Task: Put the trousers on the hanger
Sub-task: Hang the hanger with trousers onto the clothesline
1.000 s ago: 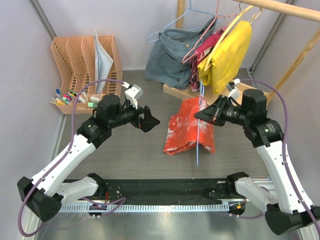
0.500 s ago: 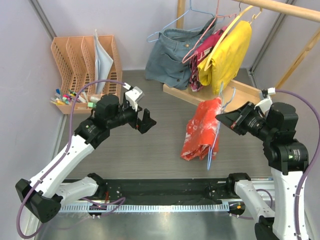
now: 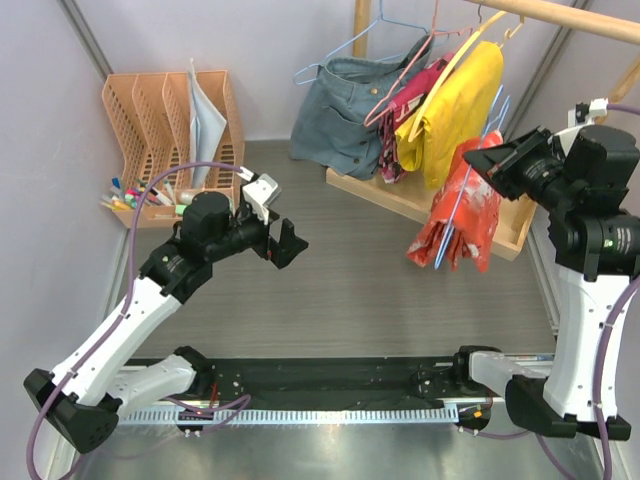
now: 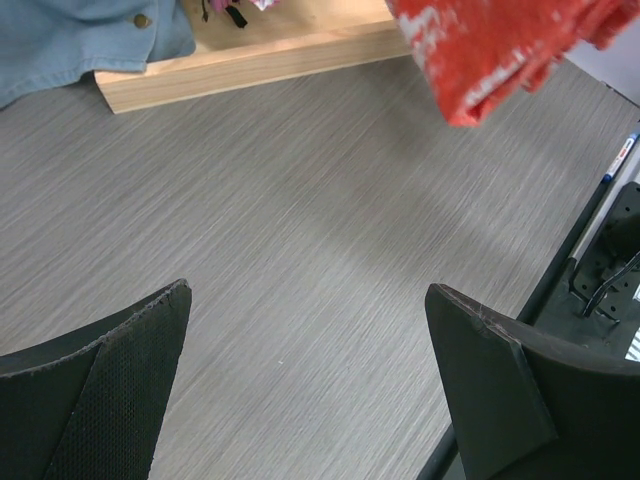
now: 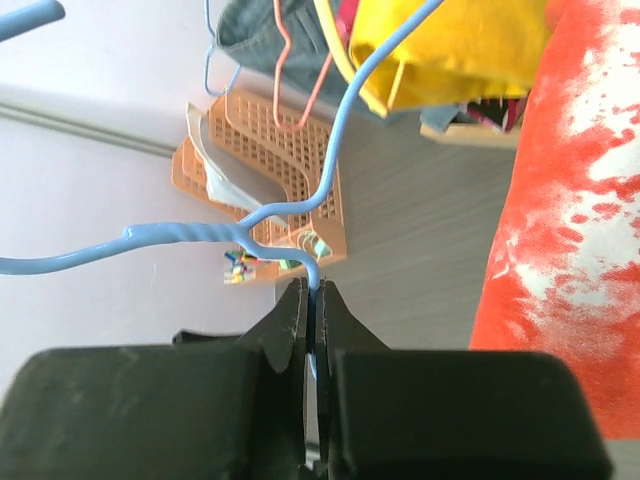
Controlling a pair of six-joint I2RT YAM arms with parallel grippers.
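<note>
The red-orange trousers point(image 3: 462, 212) with white splotches hang folded over the light-blue wire hanger point(image 3: 470, 185), lifted off the table at the right, just below the yellow garment. My right gripper point(image 3: 478, 160) is shut on the hanger's wire near its twisted neck point(image 5: 316, 285), with the trousers point(image 5: 570, 220) hanging at the right of that wrist view. My left gripper point(image 3: 288, 243) is open and empty over the bare table at centre left; its fingers point(image 4: 110, 390) frame the wood-grain surface, and the trousers' lower end point(image 4: 490, 50) shows at the top right.
A wooden rail point(image 3: 560, 15) at the back carries a yellow garment point(image 3: 455, 105) on a yellow hanger, a pink wire hanger point(image 3: 405, 70) and a grey-blue denim garment point(image 3: 345, 115). A wooden base board point(image 3: 400, 195) lies below them. Orange file trays point(image 3: 170, 125) with pens stand at back left.
My right arm has raised the hanger with the trousers off the table, up and right toward the rail. My left arm has barely moved.
</note>
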